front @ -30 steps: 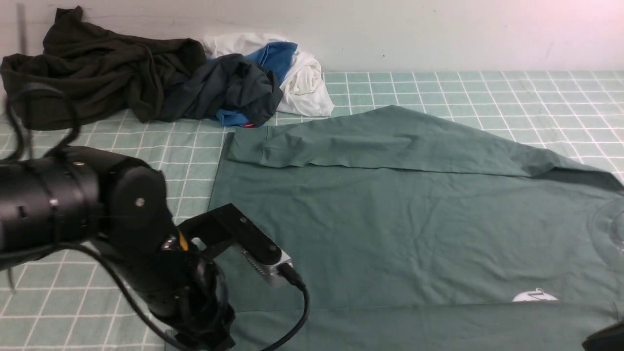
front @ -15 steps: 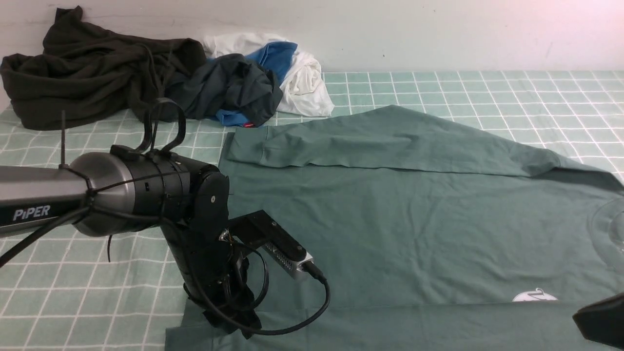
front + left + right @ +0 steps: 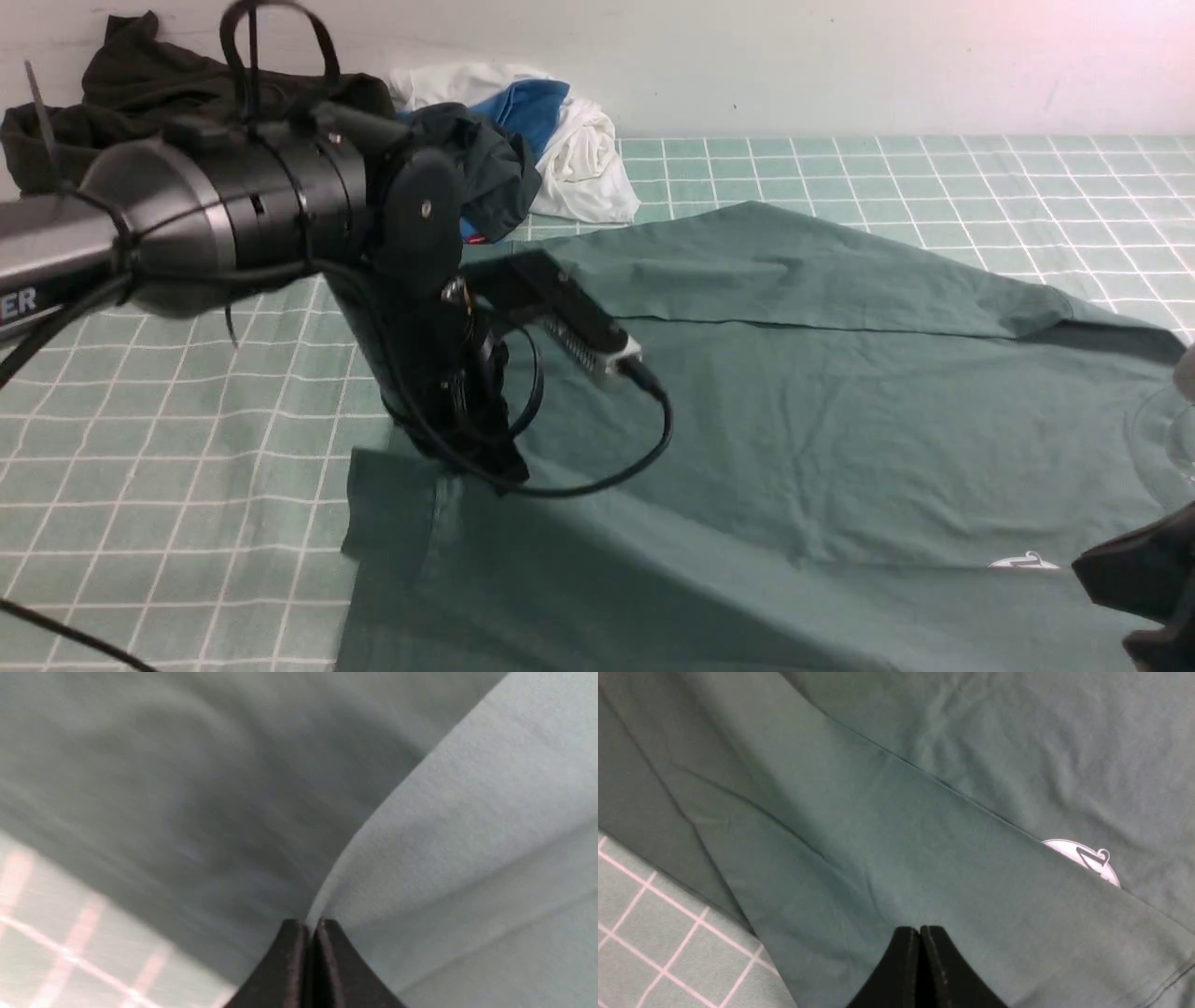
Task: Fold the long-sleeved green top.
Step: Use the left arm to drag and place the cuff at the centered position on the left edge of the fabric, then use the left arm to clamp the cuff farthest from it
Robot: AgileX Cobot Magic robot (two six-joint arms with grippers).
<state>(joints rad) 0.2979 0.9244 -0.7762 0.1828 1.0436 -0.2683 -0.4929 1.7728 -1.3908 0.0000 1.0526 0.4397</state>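
A left gripper [image 3: 485, 462] clamps tight on a fold of the green long-sleeved top [image 3: 840, 420], holding its near left edge raised above the checked table cover [image 3: 187, 448], as seen from the front. The left wrist view shows the closed jaws meeting on a ridge of pale green cloth [image 3: 467, 835] at the gripper's tip [image 3: 310, 926]. The top lies spread across the table's middle and right, its far sleeve [image 3: 747, 271] folded over the body and its white chest print [image 3: 1022, 562] half covered by a nearer layer. At the lower right edge, the right gripper [image 3: 1120, 579] is also clenched [image 3: 920, 931]; it is over the fabric near the print [image 3: 1083, 858], though whether it pinches any cloth is unclear. A dark olive-black garment [image 3: 140, 75], a navy-grey garment [image 3: 495, 159] and a white-and-blue garment [image 3: 579, 159] lie heaped against the far wall.
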